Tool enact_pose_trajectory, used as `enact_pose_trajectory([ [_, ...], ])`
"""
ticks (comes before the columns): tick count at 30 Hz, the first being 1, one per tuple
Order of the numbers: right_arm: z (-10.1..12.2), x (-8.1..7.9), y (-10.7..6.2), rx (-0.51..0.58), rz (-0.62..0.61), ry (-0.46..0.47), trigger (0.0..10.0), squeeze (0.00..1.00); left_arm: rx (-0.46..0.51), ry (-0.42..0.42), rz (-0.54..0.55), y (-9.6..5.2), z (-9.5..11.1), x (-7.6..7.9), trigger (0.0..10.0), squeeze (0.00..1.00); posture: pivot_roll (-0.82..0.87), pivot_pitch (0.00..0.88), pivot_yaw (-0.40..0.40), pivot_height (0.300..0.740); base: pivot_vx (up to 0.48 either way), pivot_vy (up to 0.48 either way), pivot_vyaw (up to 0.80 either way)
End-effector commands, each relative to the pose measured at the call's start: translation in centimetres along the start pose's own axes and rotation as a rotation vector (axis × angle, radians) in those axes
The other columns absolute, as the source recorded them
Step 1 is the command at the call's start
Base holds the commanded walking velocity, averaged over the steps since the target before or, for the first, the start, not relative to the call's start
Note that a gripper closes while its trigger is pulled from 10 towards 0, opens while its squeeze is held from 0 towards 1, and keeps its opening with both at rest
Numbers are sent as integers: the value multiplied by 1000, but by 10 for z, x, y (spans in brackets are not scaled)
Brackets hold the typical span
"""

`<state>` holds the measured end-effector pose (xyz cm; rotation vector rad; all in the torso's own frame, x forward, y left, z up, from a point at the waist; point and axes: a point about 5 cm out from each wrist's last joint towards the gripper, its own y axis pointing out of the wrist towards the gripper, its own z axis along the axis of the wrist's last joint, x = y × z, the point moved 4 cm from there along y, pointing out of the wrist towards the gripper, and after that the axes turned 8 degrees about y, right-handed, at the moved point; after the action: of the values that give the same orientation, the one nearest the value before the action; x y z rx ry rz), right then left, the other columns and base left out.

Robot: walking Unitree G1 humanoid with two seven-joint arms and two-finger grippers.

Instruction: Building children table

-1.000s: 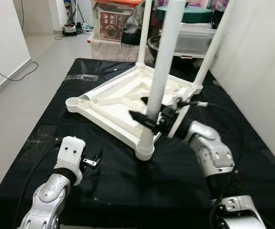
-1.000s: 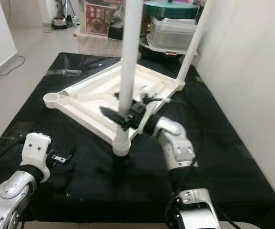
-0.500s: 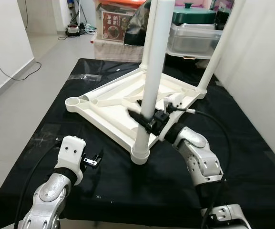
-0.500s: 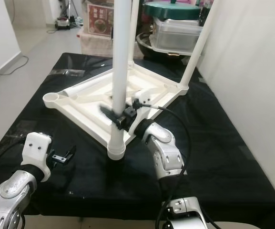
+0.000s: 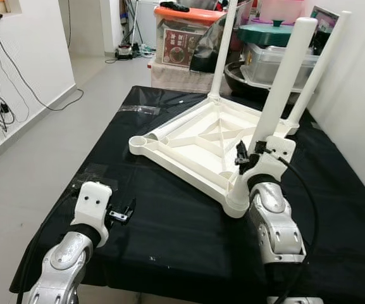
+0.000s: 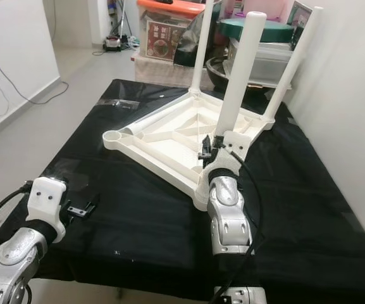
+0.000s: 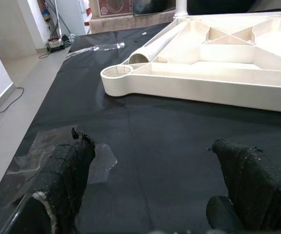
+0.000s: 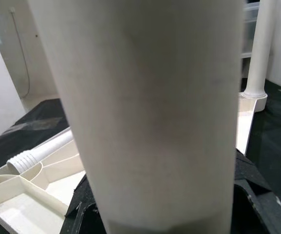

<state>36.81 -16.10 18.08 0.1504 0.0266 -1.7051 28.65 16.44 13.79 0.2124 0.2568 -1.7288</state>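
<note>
A white children's table top [image 5: 188, 142] lies upside down on the black cloth. Three white legs stand in its corners: a near leg [image 5: 280, 88] and two far ones [image 5: 222, 50] [image 5: 318, 63]. My right gripper [image 5: 245, 155] is shut on the near leg low down, just above its socket; that leg [image 8: 150, 107] sits between the black fingers [image 8: 250, 187]. A loose leg [image 7: 157, 44] lies inside the top beside the empty corner socket [image 7: 117, 73]. My left gripper [image 7: 155, 170] hangs open over bare cloth near the front left edge, apart from the top.
Storage boxes [image 5: 185, 41] and a lidded pot [image 5: 267, 35] stand behind the table. A white wall [image 5: 359, 95] runs close along the right. Clear plastic wrap [image 7: 99, 163] lies on the cloth by the left gripper. Cables [image 5: 5, 107] trail on the floor at left.
The whole view has pulled back and shifted. My right wrist has swung around the near leg from its right side to its front, still holding it. The left arm has moved a little.
</note>
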Motion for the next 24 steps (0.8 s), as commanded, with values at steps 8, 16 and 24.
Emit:
enact_pose_trajectory([
  [8, 26, -46, 13, 32, 615, 86, 10000, 0, -8, 3, -19, 1, -1, 2, 10000, 0, 104, 0, -100, 740, 0, 0, 0],
  [16, 7, -55, -10, -131, 1039, 26, 10000, 0, -6, 0, -22, 3, -2, 3, 10000, 0, 120, 0, -109, 740, 0, 0, 0],
  [24, 7, -72, 11, -129, 990, 52, 10000, 0, -11, 5, -16, 2, -4, 2, 10000, 0, 141, 0, -120, 740, 0, 0, 0],
])
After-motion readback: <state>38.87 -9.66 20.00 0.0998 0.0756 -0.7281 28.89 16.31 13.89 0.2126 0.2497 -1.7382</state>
